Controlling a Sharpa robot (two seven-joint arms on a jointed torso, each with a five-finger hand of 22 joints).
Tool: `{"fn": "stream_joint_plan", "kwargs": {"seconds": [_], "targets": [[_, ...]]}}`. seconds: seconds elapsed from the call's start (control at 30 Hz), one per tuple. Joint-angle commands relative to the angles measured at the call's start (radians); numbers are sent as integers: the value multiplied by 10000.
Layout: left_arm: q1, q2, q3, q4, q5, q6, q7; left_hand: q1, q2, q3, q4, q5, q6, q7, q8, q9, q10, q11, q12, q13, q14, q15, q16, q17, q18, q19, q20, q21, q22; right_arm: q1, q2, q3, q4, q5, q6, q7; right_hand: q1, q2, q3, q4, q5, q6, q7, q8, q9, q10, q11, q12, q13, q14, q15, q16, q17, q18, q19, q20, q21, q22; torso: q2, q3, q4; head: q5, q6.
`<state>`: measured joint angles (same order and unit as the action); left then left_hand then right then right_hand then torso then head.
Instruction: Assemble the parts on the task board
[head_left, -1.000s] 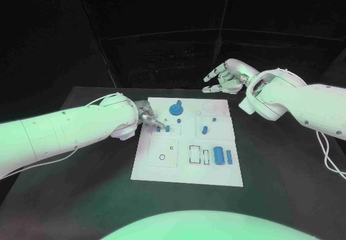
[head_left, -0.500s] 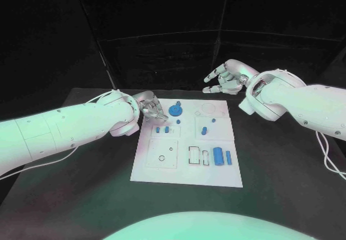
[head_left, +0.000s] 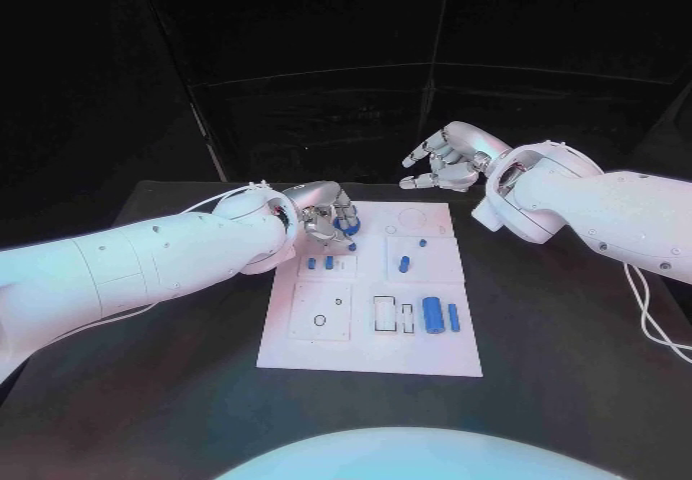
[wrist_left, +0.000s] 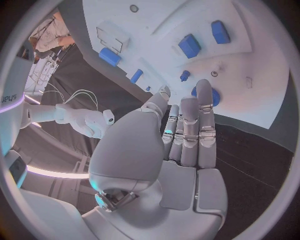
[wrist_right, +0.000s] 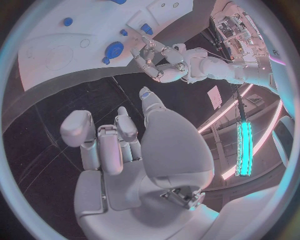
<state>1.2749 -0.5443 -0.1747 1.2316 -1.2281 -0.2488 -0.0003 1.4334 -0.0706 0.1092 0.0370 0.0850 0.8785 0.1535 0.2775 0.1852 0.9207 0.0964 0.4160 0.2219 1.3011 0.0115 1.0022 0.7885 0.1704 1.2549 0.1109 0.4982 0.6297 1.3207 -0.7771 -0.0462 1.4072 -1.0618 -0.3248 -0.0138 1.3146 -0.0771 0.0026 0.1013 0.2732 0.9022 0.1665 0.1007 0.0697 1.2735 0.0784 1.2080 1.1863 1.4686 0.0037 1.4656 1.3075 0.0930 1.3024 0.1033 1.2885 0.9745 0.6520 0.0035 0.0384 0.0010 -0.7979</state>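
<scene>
The white task board (head_left: 368, 345) lies in the middle of the black table. My left hand (head_left: 329, 215) hovers over its far left corner, fingers pointing down beside the round blue disc (head_left: 351, 228). In the left wrist view its fingers (wrist_left: 187, 125) are stretched out close together with nothing in them, and the disc (wrist_left: 214, 96) lies just past their tips. Two small blue pegs (head_left: 319, 264) stand nearer on the board. My right hand (head_left: 447, 158) hangs raised beyond the board's far edge, fingers loosely bent, holding nothing.
A blue piece (head_left: 405, 264) stands mid-board. A thick blue cylinder (head_left: 431, 315) and a slim blue bar (head_left: 453, 317) lie at the near right, beside an outlined slot (head_left: 385, 312). In the right wrist view the board (wrist_right: 56, 35) and my left hand (wrist_right: 156, 62) appear at the top.
My left hand has moved from the board's left edge by the two pegs to the far side, over the round disc. The right hand has barely moved.
</scene>
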Motion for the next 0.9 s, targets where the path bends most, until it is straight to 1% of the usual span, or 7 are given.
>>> {"fn": "stream_joint_plan", "kwargs": {"seconds": [0.03,0.13,0.27,0.37,0.47,0.67,0.9], "targets": [[40,132,-65,-114,-1385,238,633,0,-73,-72,-88,-80,251,-34,-334,-290,260,-51,-346,-464,681,-41,1246,1283,111,440,-47,194,104,17,27,6,1,5,-144,130,35,85,-39,4,34,37,-18,47,10,-89,-16,-77,-23,594,-57,-47,697,203,-68,4,-55,-13,-4,-3,15,-13,-1],[50,256,-111,-188,-1653,424,603,-4,-37,-104,-147,-92,462,-31,-519,-463,424,-50,-536,-752,1203,-55,2348,2507,93,787,-81,535,359,17,50,6,-9,5,-137,133,40,88,-42,6,39,36,-19,49,10,-108,-17,-103,-48,592,-57,-55,687,204,-72,3,-62,-22,-6,4,11,-11,-10],[54,420,-140,-347,-1890,717,477,-2,-2,-114,-223,-89,629,-42,-720,-641,580,-65,-712,-1031,1548,-68,3200,3485,-121,1256,-102,1951,1607,17,80,6,-17,5,-129,133,40,88,-42,6,39,36,-19,49,10,-108,-17,-103,-48,592,-57,-55,687,204,-72,3,-62,-22,1,5,2,-9,-13],[54,550,-151,-529,-2014,845,370,-25,13,-130,-248,-88,716,-56,-800,-715,639,-69,-780,-1150,1648,-80,3418,3690,-226,1465,-118,2697,2270,17,107,6,-23,5,-120,132,42,90,-44,8,41,36,-19,50,10,-109,-18,-104,-49,591,-58,-56,685,205,-75,3,-65,-28,-6,2,-13,-9,-28],[53,660,-156,-702,-2081,883,278,-28,41,-123,-271,-84,789,-65,-854,-769,700,-79,-824,-1236,1705,-89,3513,3744,-291,1593,-129,3165,2688,17,118,6,-24,5,-112,127,46,94,-47,11,46,36,-20,52,10,-110,-19,-108,-53,590,-59,-60,680,208,-82,2,-75,-46,0,-3,-7,-27,-29],[51,821,-157,-927,-2126,832,154,28,133,-35,-319,-74,885,-72,-918,-831,777,-83,-890,-1346,1769,-106,3580,3742,-372,1733,-142,3723,3189,17,136,6,-27,5,-104,122,46,94,-47,11,46,36,-20,52,10,-110,-19,-108,-53,590,-59,-60,680,208,-82,2,-75,-46,-9,5,12,-56,-41],[45,1029,-156,-1166,-2137,986,76,122,264,206,-380,-63,1079,-111,-945,-880,984,-119,-955,-1463,1808,-136,3605,3684,-404,1777,-164,4017,3470,17,170,6,-33,5,-98,121,46,94,-47,11,46,36,-20,52,10,-110,-19,-108,-53,590,-59,-60,680,208,-82,2,-75,-46,-12,15,4,-52,-65]]}}
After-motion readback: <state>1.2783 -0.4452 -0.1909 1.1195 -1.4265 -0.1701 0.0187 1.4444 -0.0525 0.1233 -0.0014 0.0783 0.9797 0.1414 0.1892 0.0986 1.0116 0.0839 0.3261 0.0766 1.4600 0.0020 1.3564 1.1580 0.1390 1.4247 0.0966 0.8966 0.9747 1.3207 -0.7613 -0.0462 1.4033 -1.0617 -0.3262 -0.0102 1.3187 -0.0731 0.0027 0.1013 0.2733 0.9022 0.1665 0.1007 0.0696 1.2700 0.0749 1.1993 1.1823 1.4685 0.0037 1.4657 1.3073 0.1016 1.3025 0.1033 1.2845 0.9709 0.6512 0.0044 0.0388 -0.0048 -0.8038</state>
